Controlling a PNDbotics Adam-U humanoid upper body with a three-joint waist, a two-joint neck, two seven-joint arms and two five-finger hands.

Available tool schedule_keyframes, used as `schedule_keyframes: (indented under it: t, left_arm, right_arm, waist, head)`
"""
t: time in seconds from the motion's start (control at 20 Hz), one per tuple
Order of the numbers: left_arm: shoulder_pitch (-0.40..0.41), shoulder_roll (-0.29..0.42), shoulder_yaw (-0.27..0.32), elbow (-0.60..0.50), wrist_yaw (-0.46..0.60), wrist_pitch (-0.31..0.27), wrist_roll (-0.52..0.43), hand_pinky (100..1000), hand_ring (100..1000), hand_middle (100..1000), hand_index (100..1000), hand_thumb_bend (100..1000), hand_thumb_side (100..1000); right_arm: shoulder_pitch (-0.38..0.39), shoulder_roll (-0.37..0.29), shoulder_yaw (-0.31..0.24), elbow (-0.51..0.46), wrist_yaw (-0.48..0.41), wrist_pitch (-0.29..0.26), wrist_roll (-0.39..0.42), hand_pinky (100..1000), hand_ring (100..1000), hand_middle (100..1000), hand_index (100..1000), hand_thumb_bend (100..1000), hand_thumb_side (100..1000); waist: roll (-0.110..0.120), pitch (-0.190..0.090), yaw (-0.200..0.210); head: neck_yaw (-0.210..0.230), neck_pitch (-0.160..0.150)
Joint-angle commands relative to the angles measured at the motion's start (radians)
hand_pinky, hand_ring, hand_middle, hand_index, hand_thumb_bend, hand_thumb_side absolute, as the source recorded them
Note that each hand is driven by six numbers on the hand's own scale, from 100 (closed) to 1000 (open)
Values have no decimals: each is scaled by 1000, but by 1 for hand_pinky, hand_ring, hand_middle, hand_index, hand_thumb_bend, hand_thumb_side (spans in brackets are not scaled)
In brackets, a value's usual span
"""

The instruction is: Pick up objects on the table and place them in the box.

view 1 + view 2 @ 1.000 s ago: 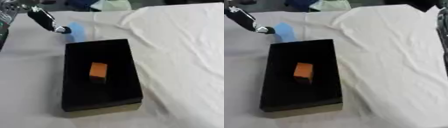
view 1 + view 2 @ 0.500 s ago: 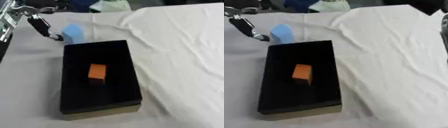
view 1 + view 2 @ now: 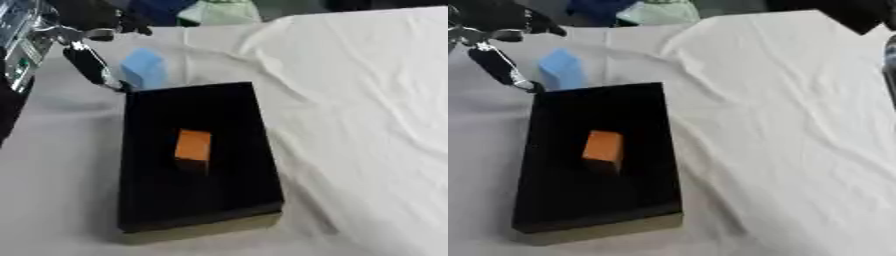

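The left hand (image 3: 87, 62) — fingers straight, holding nothing — has the blue block (image 3: 144, 68) just beside it, box-side.

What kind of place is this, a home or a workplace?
Probably a robot test or lab bench, not a home: a table under a wrinkled white cloth, a black rectangular box holding an orange block, a light blue block beside the robot's left hand.

Orange block (image 3: 603, 145) inside black box (image 3: 553, 210)
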Motion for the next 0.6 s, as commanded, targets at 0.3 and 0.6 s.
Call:
schedule_keyframes:
  t: [0.3,0.6]
  left_arm:
    - [-21,4,23,24,-51,25,-19,813,843,870,978,485,399]
    - [-26,-6,31,39,-94,27,-8,814,843,866,970,425,358]
  right_arm:
    - [-5,-4,-19,-11,-19,6,-11,867,788,650,901,100,967]
    - [-4,-1,-22,-11,-29,8,-15,866,785,646,898,100,971]
  waist:
    - [3,-9,-14]
    - [4,2,-22]
  head:
    - [13,-25]
    - [20,-31]
